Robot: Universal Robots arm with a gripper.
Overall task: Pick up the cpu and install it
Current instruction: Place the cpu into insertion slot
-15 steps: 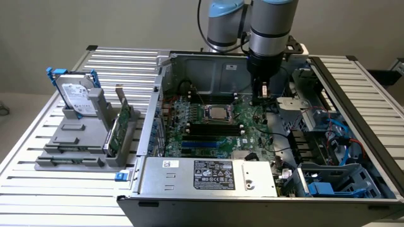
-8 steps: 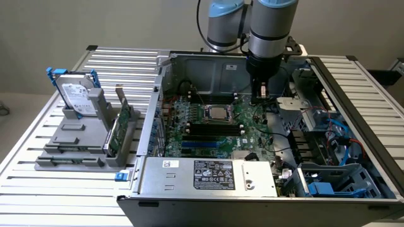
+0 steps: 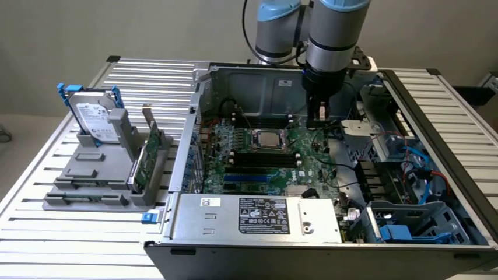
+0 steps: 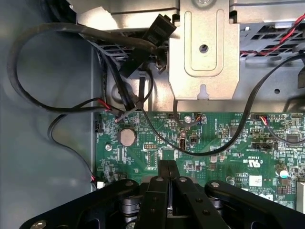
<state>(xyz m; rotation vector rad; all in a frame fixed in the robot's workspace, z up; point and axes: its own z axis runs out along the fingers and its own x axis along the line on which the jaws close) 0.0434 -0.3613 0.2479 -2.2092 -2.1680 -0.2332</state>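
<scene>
Silvery and tan-rimmed, the cpu (image 3: 267, 139) is sitting flat in the socket (image 3: 251, 135) in the exterior view, with the gripper (image 3: 318, 121) hanging near it on that view's right. In the wrist view the gripper (image 4: 167, 172) is pressing its jaws together, empty, over the green board (image 4: 214, 138). The chip is probably light, stiff and fragile, calling for a hold on opposite edges.

Grey arm (image 3: 336, 29), apparently blue caps (image 3: 278, 9), black pincer (image 4: 167, 164).
</scene>
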